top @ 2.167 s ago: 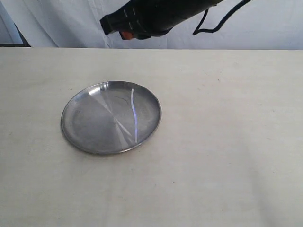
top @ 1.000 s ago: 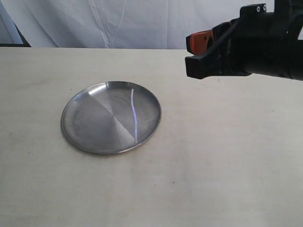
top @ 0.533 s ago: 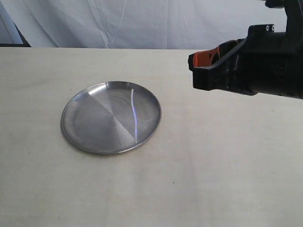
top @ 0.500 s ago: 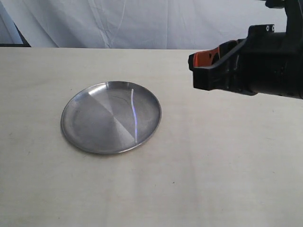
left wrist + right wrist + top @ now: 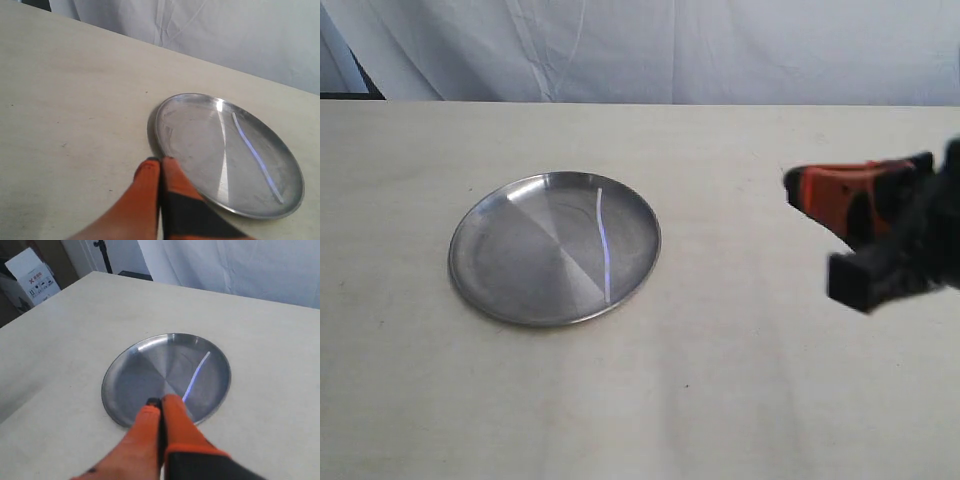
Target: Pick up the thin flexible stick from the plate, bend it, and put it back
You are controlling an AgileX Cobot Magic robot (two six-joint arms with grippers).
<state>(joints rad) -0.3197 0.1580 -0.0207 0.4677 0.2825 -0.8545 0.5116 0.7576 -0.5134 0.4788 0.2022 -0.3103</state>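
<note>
Pale counter (image 5: 720, 400), white cloth (image 5: 620, 50) behind, and the right arm (image 5: 890, 240) has just slid off right, well apart from the plate (image 5: 495, 270), so I'd guess no grab is underway. Count: one plate, one thin flexible stick (image 5: 604, 245) lying on its right side in the exterior view, two arms, both sets of jaws pinched closed on nothing.

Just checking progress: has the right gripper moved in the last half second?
Yes. In the exterior view the right gripper has moved rightward, farther from the plate.
</note>
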